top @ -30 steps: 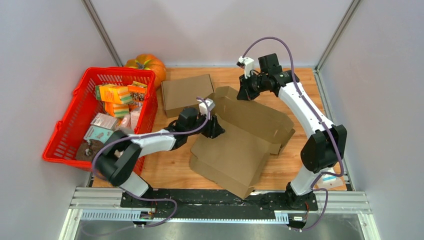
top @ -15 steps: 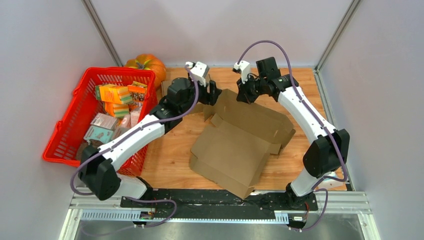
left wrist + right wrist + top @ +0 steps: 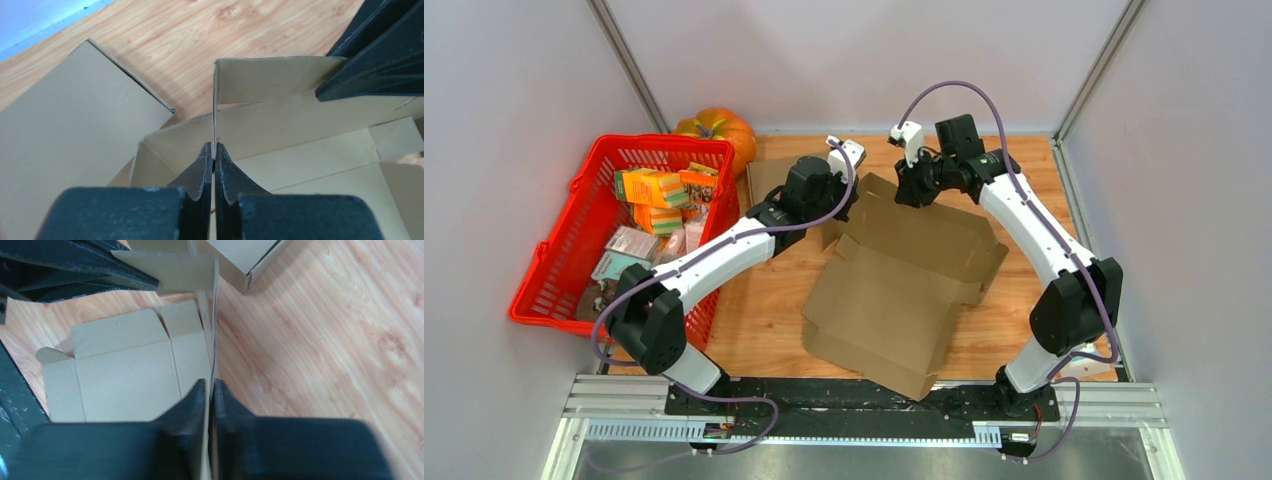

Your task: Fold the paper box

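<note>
With your left gripper [image 3: 213, 150] and right gripper [image 3: 210, 386] each pinched on an upright flap at the twelve-o'clock edge of the paper box [image 3: 894, 300], mid-table, pulling unevenly could tear the card.

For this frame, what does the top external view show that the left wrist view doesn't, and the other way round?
Only top external: the red basket of small packages, the pumpkin, and the full outline of the paper box. Only left wrist: the left fingers pinched shut on a thin upright flap of that box, seen edge-on. Both: the box, the separate flat cardboard piece beside it, the wooden table, and the right fingers at the far flap.
</note>
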Controlling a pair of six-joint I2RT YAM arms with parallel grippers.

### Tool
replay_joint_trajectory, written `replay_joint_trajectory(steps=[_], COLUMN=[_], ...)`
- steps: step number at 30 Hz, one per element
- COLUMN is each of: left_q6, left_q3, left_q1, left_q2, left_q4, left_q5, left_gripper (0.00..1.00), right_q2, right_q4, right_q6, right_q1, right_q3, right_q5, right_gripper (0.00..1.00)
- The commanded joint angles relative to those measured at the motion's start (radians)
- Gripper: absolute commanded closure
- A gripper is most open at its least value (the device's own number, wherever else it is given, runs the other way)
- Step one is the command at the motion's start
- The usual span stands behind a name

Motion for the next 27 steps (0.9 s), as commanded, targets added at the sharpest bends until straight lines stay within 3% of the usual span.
replay_joint_trajectory(steps=[1,2,4,5,8,11,12,15,18,23,24,27], left_q6=[-0.020,-0.048,-0.089,-0.144,-0.250,-0.296,-0.307,-0.342,-0.347,-0.347,-0.347,-0.355], left_q3=[-0.023,-0.035,-0.061,-0.090,-0.138,-0.201,-0.218,-0.273,-0.276,-0.281,-0.281,-0.290], left_q1=[-0.009,-0.017,-0.025,-0.037,-0.051,-0.091,-0.107,-0.123,-0.144,-0.164,-0.166,-0.172], left_q2=[-0.037,-0.043,-0.072,-0.085,-0.128,-0.172,-0.194,-0.223,-0.237,-0.240,-0.238,-0.241], left_q4=[0.071,0.070,0.071,0.071,0.047,0.059,0.071,0.137,0.123,0.122,0.120,0.122], left_q5=[-0.169,-0.188,-0.246,-0.272,-0.364,-0.456,-0.475,-0.511,-0.557,-0.602,-0.602,-0.608], left_gripper=[1.00,1.00,1.00,1.00,1.00,1.00,1.00,1.00,1.00,1.00,1.00,1.00], right_q2=[-0.036,-0.048,-0.097,-0.125,-0.255,-0.367,-0.395,-0.476,-0.454,-0.398,-0.382,-0.346], right_q4=[0.048,0.005,-0.087,-0.142,-0.133,-0.138,-0.097,0.145,0.190,0.207,0.209,0.204], right_q6=[0.258,0.323,0.487,0.642,0.886,1.148,1.354,1.711,1.948,2.105,2.119,2.159], right_q1=[0.018,0.023,0.026,0.026,0.052,0.061,0.066,0.104,0.113,0.156,0.156,0.156], right_q3=[0.015,0.027,0.119,0.133,0.090,0.024,-0.034,-0.267,-0.353,-0.355,-0.353,-0.360], right_q5=[0.107,0.226,0.317,0.366,0.432,0.491,0.441,0.400,0.457,0.553,0.567,0.619], right_gripper=[0.72,0.55,0.38,0.25,0.00,0.00,0.00,0.00,0.00,0.01,0.05,0.29])
